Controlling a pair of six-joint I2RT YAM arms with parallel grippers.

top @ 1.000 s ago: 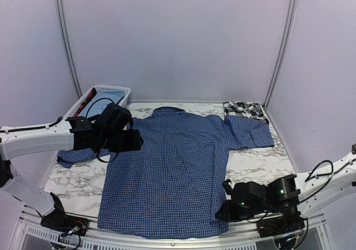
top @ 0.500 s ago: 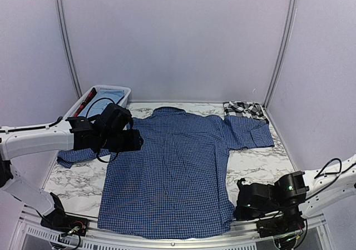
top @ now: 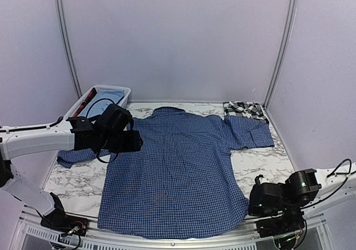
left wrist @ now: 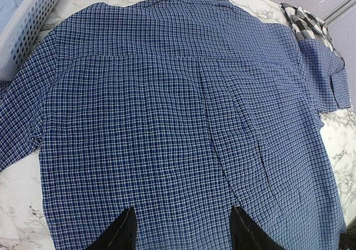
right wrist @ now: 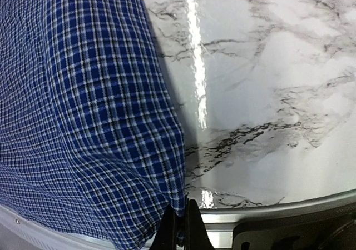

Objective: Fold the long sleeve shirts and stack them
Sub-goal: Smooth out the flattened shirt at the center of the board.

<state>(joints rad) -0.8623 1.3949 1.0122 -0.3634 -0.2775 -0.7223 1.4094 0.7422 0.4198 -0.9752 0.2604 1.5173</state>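
The dark blue checked long sleeve shirt (top: 172, 172) lies spread flat on the marble table, collar at the far side, back upward (left wrist: 167, 122). My right gripper (top: 248, 208) is low at the near right and shut on the shirt's near right hem corner (right wrist: 177, 203), its fingers (right wrist: 192, 222) pressed together on the cloth. My left gripper (top: 138, 140) hovers open over the shirt's left shoulder area, with nothing between its fingertips (left wrist: 129, 222). The black-and-white plaid shirt (top: 245, 109) is bunched at the far right corner (left wrist: 306, 22).
A white slatted basket (top: 103, 97) holding cloth stands at the far left (left wrist: 30, 16). Bare marble table (right wrist: 267, 94) shows right of the blue shirt (top: 261, 164). The table's metal front rim (right wrist: 289, 208) runs just under the right gripper.
My right gripper closed on the hem corner and moved right, drawing the shirt's near right corner outward. The left arm has not moved.
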